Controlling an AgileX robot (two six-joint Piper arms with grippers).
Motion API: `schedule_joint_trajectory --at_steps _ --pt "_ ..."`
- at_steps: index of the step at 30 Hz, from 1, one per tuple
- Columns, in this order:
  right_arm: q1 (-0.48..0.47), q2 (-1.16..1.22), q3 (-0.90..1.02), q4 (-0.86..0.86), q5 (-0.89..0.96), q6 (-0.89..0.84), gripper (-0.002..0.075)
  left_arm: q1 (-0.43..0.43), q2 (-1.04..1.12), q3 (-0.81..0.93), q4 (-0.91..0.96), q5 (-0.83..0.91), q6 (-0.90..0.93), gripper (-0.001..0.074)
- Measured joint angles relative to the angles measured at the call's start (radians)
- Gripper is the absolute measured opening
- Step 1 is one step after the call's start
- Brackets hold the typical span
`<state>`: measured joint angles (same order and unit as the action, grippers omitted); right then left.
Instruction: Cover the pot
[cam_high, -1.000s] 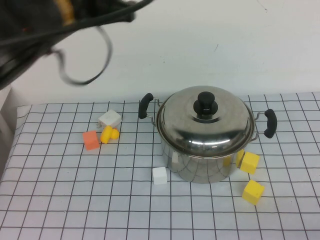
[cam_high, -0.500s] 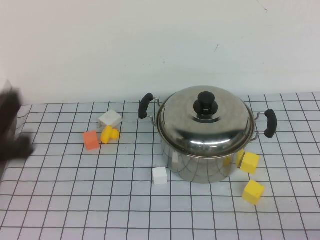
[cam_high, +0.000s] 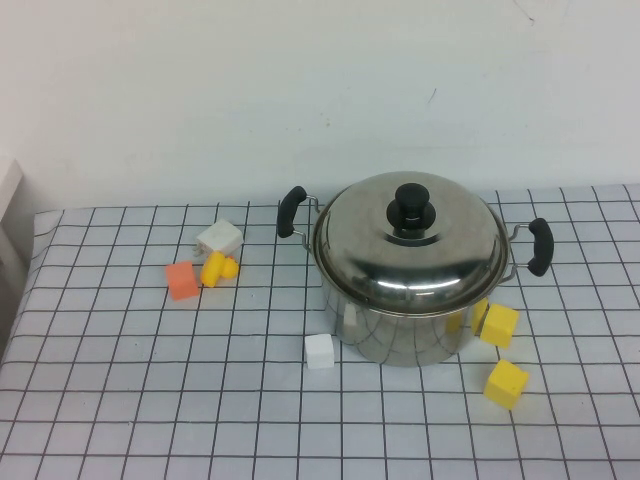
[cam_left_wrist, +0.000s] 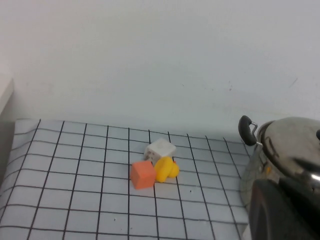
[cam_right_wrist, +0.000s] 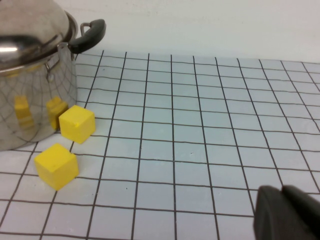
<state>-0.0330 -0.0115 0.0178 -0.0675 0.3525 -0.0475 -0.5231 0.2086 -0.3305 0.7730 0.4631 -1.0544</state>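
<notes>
A: Where does the pot (cam_high: 405, 318) stand?

B: Upright on the checked table (cam_high: 120, 400), right of centre. Lid (cam_high: 408, 245) seated flush on the rim, black knob (cam_high: 411, 206) straight up. Covering looks complete, so I judge nothing is left to place.

A: Orientation?

B: Vertical axis, mouth up under the lid. The two black handles (cam_high: 291, 211) lie on a line running left-right across the table, the right one a little nearer me.

A: Your end effectors?

B: Neither shows in the high view; both arms are off the table. Left end effector (cam_left_wrist: 282, 212): only a dark edge shows in its wrist view, beside the pot wall, fully closed and holding nothing. Right end effector (cam_right_wrist: 287, 215): a dark corner low in its wrist view, over bare table well apart from the pot; cannot tell its opening, nothing seen in it.

A: Why parked there?

B: My guess: lid sits centred, so clearing out avoids knocking it.

A: Clutter?

B: Orange block (cam_high: 181, 280), white block (cam_high: 219, 238) and a yellow piece (cam_high: 217, 268) bunched to the left; a white cube (cam_high: 319, 350) near the pot's front; two yellow cubes (cam_high: 499, 325) at its right, one just beside the wall.
</notes>
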Motion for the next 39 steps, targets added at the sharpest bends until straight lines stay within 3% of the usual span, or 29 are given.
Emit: schedule_joint_trajectory --at_steps 7,17,21,26,31,39 --pt "0.000 0.000 0.000 0.000 0.000 0.000 0.0009 0.000 -0.075 0.008 0.092 0.013 -0.091 0.0000" --pt "0.000 0.000 0.000 0.000 0.000 0.000 0.0009 0.007 -0.077 0.010 0.211 -0.149 -0.292 0.0000" --pt "0.000 0.000 0.000 0.000 0.000 0.000 0.0009 0.080 -0.091 0.010 -0.037 -0.118 0.053 0.0000" --pt "0.000 0.000 0.000 0.000 0.000 0.000 0.0009 0.262 -0.107 0.010 -0.462 -0.082 0.485 0.0000" --pt "0.000 0.000 0.000 0.000 0.000 0.000 0.0009 0.421 -0.115 0.057 -0.728 -0.119 0.792 0.0000" --pt "0.000 0.000 0.000 0.000 0.000 0.000 0.0009 0.527 -0.206 0.241 -0.885 -0.171 0.914 0.0000"
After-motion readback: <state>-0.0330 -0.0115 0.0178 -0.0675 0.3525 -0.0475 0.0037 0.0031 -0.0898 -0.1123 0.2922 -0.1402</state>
